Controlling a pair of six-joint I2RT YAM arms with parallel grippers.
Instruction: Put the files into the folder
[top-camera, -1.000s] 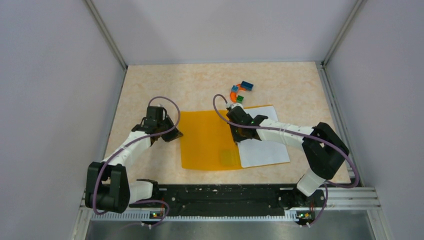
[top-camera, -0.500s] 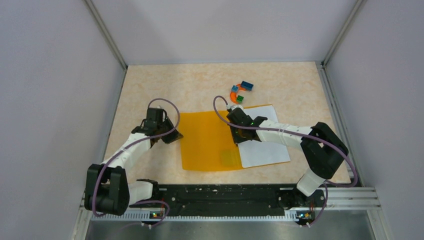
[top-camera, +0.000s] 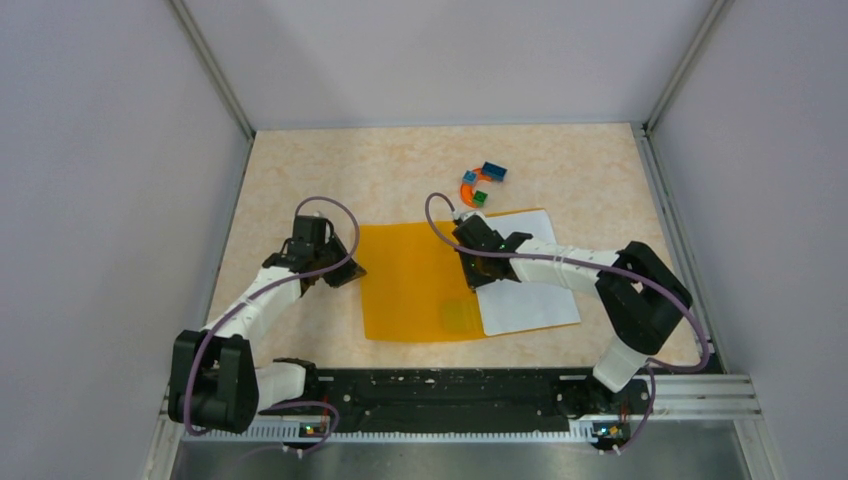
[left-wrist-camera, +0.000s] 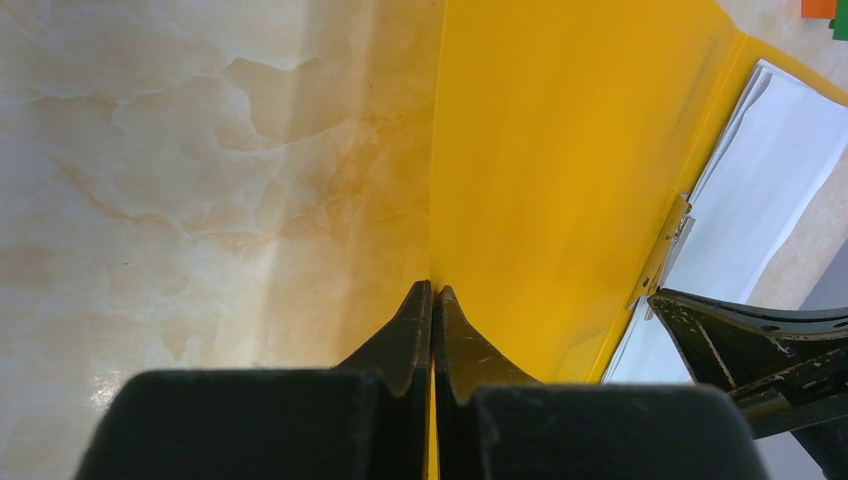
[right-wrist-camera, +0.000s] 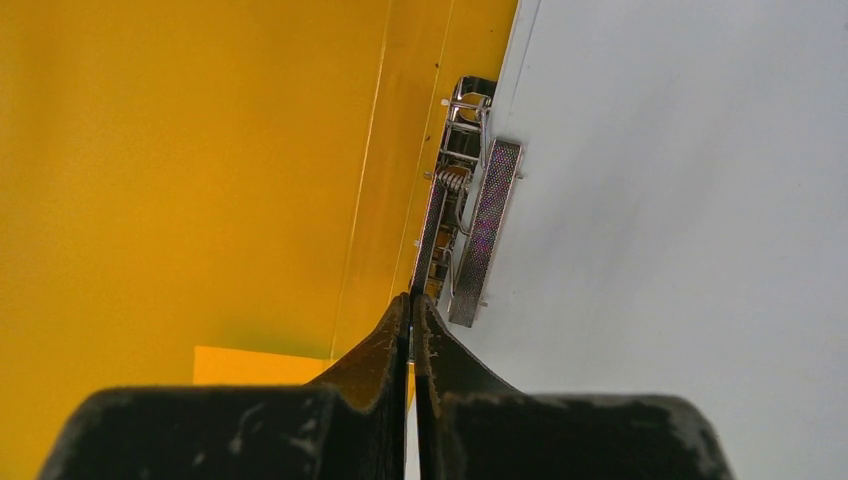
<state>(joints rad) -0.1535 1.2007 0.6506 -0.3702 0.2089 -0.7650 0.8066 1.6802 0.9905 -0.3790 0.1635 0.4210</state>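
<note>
The orange folder (top-camera: 410, 280) lies open on the table, its cover spread to the left. The white files (top-camera: 530, 300) lie on its right half beside the metal clip (right-wrist-camera: 480, 230). My left gripper (top-camera: 345, 272) is at the cover's left edge. In the left wrist view the gripper (left-wrist-camera: 433, 290) is shut with a strip of the folder (left-wrist-camera: 560, 150) between the fingers. My right gripper (top-camera: 478, 272) is at the folder's spine. In the right wrist view the gripper (right-wrist-camera: 411, 298) is shut on the clip's thin lever, with the files (right-wrist-camera: 680, 200) to the right.
Small colourful toy blocks and an orange curved piece (top-camera: 480, 183) lie just beyond the middle of the folder's far edge. The enclosure's walls and metal posts bound the table on three sides. The right gripper's black body (left-wrist-camera: 770, 340) shows in the left wrist view.
</note>
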